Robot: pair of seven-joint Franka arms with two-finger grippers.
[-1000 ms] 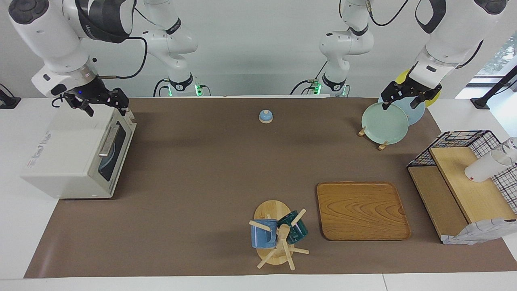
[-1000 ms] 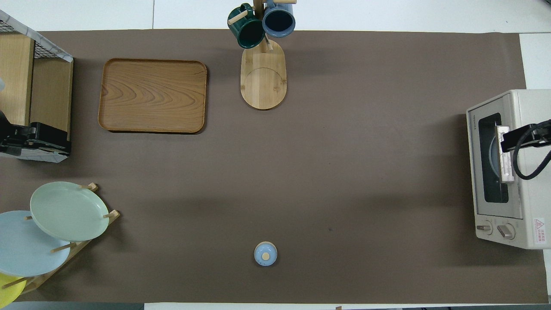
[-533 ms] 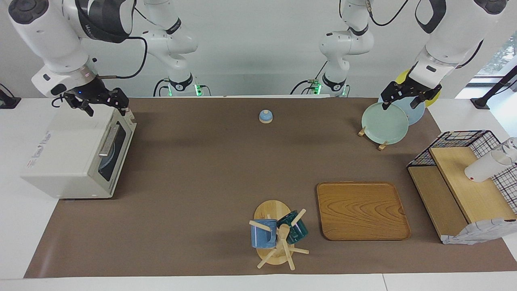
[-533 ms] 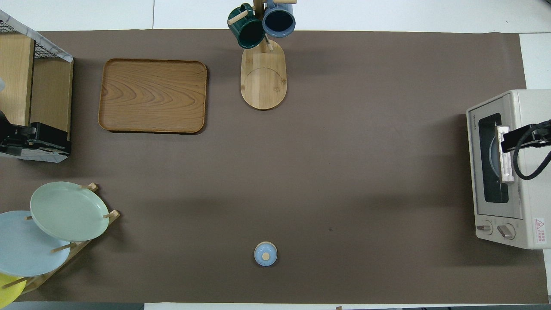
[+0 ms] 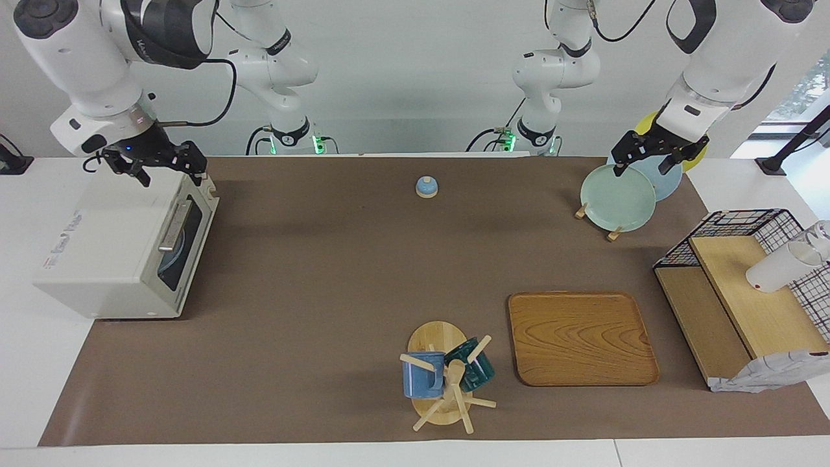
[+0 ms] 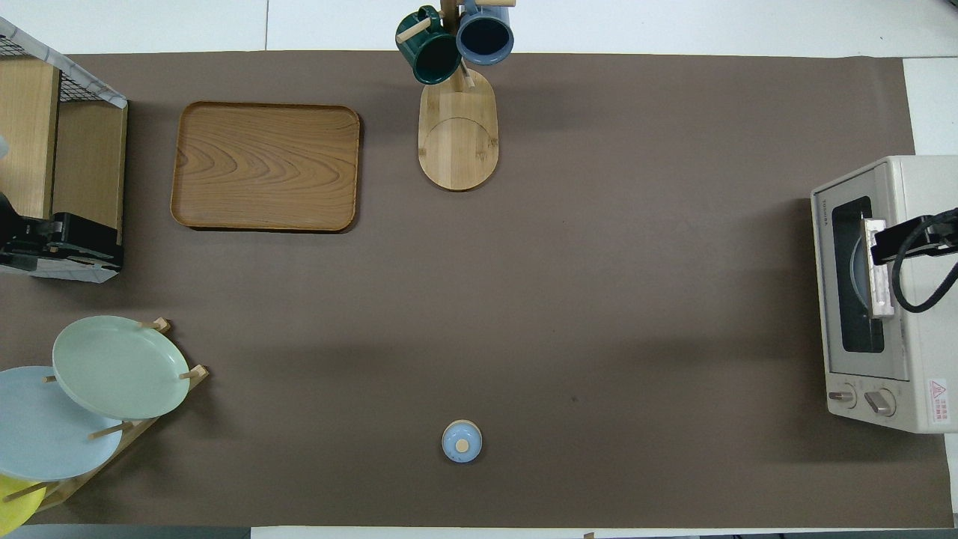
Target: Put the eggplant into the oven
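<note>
Surface: brown mat [image 5: 337, 272] over a white table [image 6: 673, 22], pale wall at my back.
Oven location: the oven [image 5: 123, 246] stands at my right arm's end of the table, on the mat's edge.
Oven axis: its long side runs nearer-to-farther from me; the glass door [image 6: 857, 273] faces the middle of the table and is closed, with the bar handle [image 6: 877, 268] running along the same line.
Oven contents: through the glass I make out a rounded pale-blue shape, possibly a dish; the view is too dim to be sure.
Eggplant: I cannot find it in either view, so I can state neither where it lies nor which way its length points.
Right gripper: my right gripper [image 5: 155, 165] hangs over the oven's top edge nearest me, fingers spread wide, holding nothing.
Left gripper: my left gripper [image 5: 652, 155] hangs over the plate rack [image 5: 613, 230], fingers spread wide, holding nothing; from overhead only a dark block at the frame edge shows.
Cut off: the wire basket [image 5: 746, 285] and the white cup [image 5: 778, 266] on its shelf run past the frame edge; the yellow plate [image 6: 11, 505] shows only as a sliver.
Other items: wooden tray [image 5: 580, 337], mug tree [image 5: 444, 383], small blue knob lid [image 5: 426, 187].
</note>
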